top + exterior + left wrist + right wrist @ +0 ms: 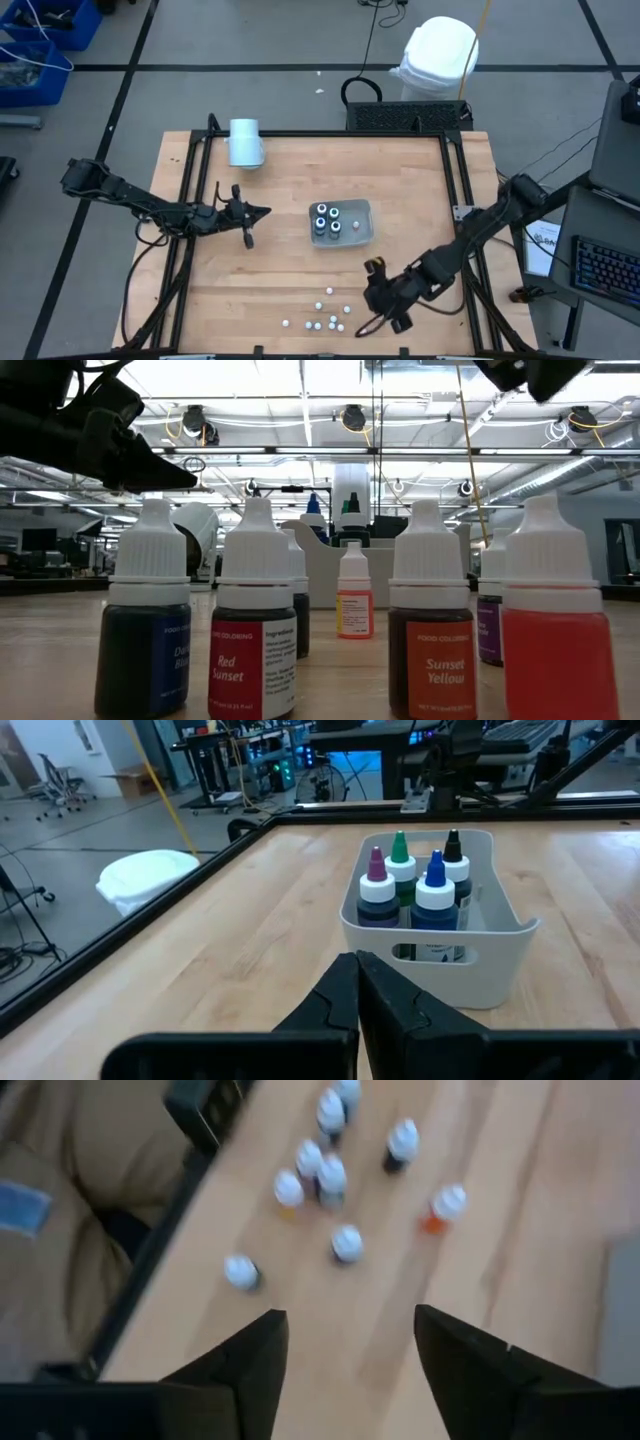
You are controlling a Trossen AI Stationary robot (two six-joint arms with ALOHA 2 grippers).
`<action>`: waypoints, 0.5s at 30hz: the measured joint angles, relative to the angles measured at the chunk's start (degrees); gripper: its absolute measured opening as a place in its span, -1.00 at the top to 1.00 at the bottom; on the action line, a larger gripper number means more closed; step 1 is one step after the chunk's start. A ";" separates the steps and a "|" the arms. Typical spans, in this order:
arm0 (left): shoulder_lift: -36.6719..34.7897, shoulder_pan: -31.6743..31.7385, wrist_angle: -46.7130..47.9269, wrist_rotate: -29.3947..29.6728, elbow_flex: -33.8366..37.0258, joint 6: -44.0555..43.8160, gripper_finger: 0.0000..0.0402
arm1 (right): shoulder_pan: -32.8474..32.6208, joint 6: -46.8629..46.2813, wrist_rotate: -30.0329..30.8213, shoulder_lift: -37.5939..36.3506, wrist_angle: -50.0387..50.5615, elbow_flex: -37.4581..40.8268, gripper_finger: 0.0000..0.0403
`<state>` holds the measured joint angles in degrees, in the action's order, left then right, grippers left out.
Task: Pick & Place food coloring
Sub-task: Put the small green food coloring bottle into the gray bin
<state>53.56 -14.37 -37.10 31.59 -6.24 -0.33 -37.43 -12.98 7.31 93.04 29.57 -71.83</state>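
— How do your jaws stand?

— My right jaws (350, 1350) are apart with nothing between them, hovering above the near part of the tabletop (280, 270). My left jaws (357, 995) are pressed together and hold nothing. They sit left of centre, pointing at the tray (341, 222).

— Where is the food coloring?

— In two lots. Four large bottles (327, 220) and a small white-capped one stand in the tray near the middle of the tabletop. In my left wrist view the large ones' tips are purple (377, 863), green (400, 847), blue (435, 868) and black (452, 844), all upright and packed close together. The loose bottles (325, 315) stand scattered near the front edge, just left of my right jaws. In my right wrist view I look down on their white caps (330, 1175), some clustered and touching, others a little apart.

— Can you read any labels?

— From the low view, yes. One bottle reads Red Sunset (254, 625), another Sunset Yellow (432, 630). A dark blue one (147, 625) stands at the left and a bright red one (552, 630) at the right. A small orange one (354, 592) stands farther back between them.

— Anything else on the tabletop?

— A pale blue cylinder (245, 142) lies on its side at the far left, well apart from the tray.
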 joint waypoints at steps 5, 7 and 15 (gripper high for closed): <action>0.00 0.00 0.05 -0.04 0.00 -0.58 0.96 | -2.59 -0.71 0.02 3.66 -9.86 -0.02 -0.06; 0.00 0.00 0.07 -0.04 0.00 -1.24 0.96 | -3.35 -1.17 -0.05 5.36 -13.70 -0.07 -0.06; 0.00 0.00 0.11 -0.07 0.00 -1.32 0.96 | -5.14 -1.97 -0.18 11.13 -16.55 -0.04 -0.07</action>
<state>53.56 -14.37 -36.99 31.52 -6.24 -1.65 -42.57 -14.95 7.13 104.17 13.01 -71.88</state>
